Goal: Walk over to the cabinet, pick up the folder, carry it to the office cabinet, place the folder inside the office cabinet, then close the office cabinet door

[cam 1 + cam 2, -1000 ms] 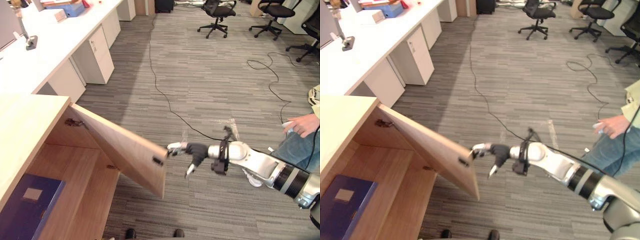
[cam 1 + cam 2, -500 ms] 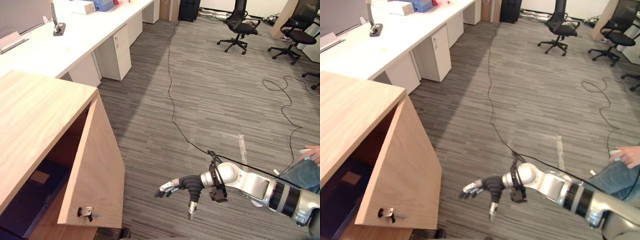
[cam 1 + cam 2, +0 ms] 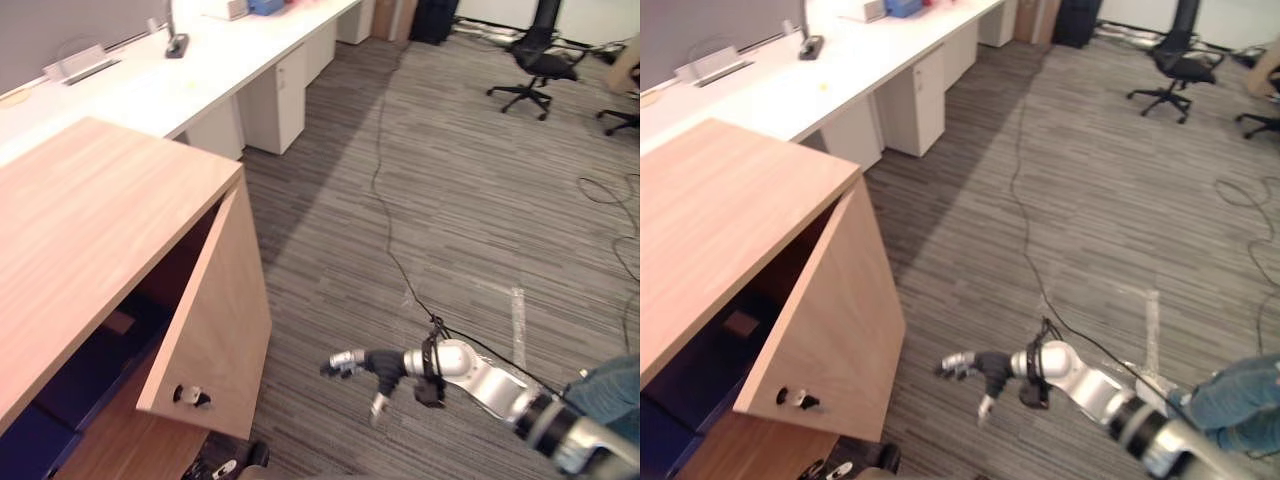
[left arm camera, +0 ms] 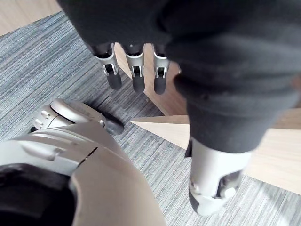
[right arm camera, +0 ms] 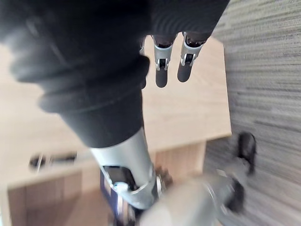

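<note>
Holding the right hand [image 3: 374,365] empty, fingers relaxed, over grey carpet [image 3: 450,180], apart from the ajar cabinet door [image 3: 215,330]; looking past a long white surface [image 3: 200,75] toward office chairs [image 3: 530,65].

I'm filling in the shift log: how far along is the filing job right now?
Done: the dark blue folder lies inside the light wooden office cabinet. In hand: closing. The cabinet's wooden door stands partly open, and the open right hand hovers apart from its edge. Left: push the door shut. The left hand holds nothing.
</note>
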